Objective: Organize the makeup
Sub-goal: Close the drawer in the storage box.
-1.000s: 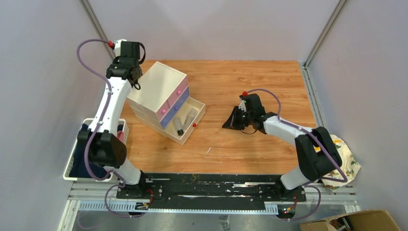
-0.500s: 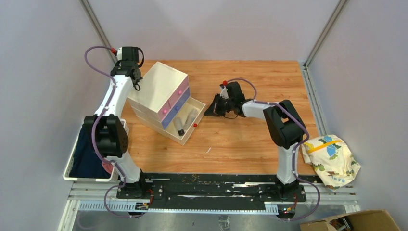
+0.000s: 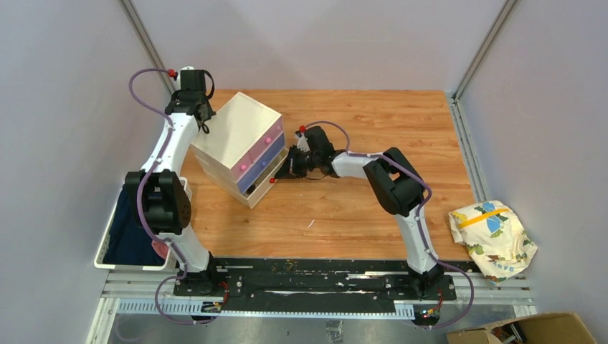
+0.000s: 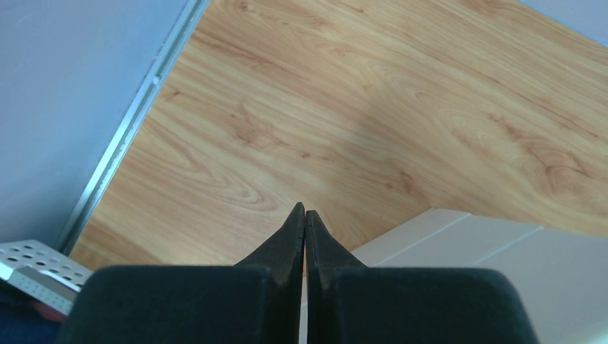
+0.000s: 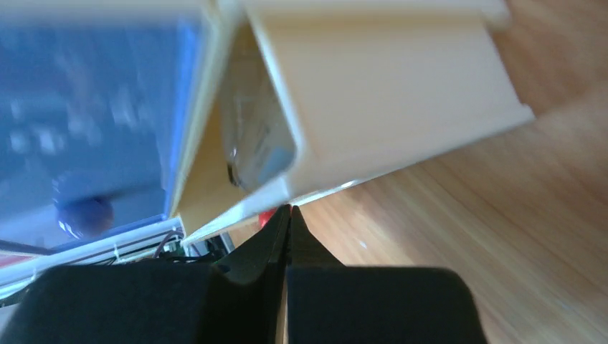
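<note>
Makeup (image 5: 254, 136) sits in the box's (image 3: 236, 136) bottom drawer (image 3: 258, 190), which stands slightly out.

Top view, left of centre: right gripper (image 3: 279, 174) at drawer front; left gripper (image 3: 203, 123) behind box.

Left wrist: fingers pressed together, empty, over table (image 4: 323, 107).

Right wrist: fingers together, empty, below drawer front; makeup upper left.

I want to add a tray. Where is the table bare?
Bare: the table right of the right arm, and the near strip in front of the box. Crowded: far left, around the box, left gripper and right gripper.
</note>
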Controlling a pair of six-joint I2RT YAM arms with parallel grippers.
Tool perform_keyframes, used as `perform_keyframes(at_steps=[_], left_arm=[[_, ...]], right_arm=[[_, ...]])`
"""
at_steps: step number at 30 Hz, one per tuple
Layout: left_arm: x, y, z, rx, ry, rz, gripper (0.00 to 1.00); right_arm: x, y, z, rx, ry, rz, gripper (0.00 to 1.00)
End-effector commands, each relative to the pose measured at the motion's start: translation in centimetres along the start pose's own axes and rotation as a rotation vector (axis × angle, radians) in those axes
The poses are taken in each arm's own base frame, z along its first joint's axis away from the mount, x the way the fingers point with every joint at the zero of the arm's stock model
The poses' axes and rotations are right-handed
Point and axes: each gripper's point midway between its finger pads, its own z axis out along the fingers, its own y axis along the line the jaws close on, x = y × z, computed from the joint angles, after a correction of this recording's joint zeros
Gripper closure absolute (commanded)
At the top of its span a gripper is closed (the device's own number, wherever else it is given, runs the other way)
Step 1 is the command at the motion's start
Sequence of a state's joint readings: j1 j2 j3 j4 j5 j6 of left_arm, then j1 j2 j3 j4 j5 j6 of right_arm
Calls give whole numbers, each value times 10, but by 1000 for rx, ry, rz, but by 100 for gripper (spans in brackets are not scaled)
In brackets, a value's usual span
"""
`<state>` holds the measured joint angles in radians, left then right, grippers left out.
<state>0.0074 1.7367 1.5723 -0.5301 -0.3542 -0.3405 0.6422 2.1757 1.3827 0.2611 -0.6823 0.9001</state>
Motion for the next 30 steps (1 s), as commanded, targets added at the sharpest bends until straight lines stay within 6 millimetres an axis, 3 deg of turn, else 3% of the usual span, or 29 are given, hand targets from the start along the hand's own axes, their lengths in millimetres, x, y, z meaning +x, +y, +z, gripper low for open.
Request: perform_keyframes(at_steps=[1, 5, 10, 13, 17, 20, 24, 30], left_arm=[[75, -15, 9, 67, 221, 95, 100], [75, -19, 5, 93, 219, 97, 100], [76, -23, -1, 119, 214, 101, 100], [79, -35, -6, 174, 212, 109, 100], [86, -57, -13, 226, 213, 169, 100], [82, -57, -20, 176, 182, 178, 100], [52, -45, -43, 139, 77, 112, 99], [-20, -17, -109, 100, -160, 19, 79]], right_arm=[[22, 56, 35, -161, 57, -21, 100], [41, 73, 56, -193, 102, -36, 100], [43, 73, 58, -182, 98, -44, 100], [45, 61, 48, -99, 79, -79, 100], [43, 46, 22, 64, 31, -147, 100], [41, 37, -3, 185, -2, -194, 100], [38, 27, -38, 323, -53, -267, 100], [28, 42, -82, 385, -136, -404, 99]])
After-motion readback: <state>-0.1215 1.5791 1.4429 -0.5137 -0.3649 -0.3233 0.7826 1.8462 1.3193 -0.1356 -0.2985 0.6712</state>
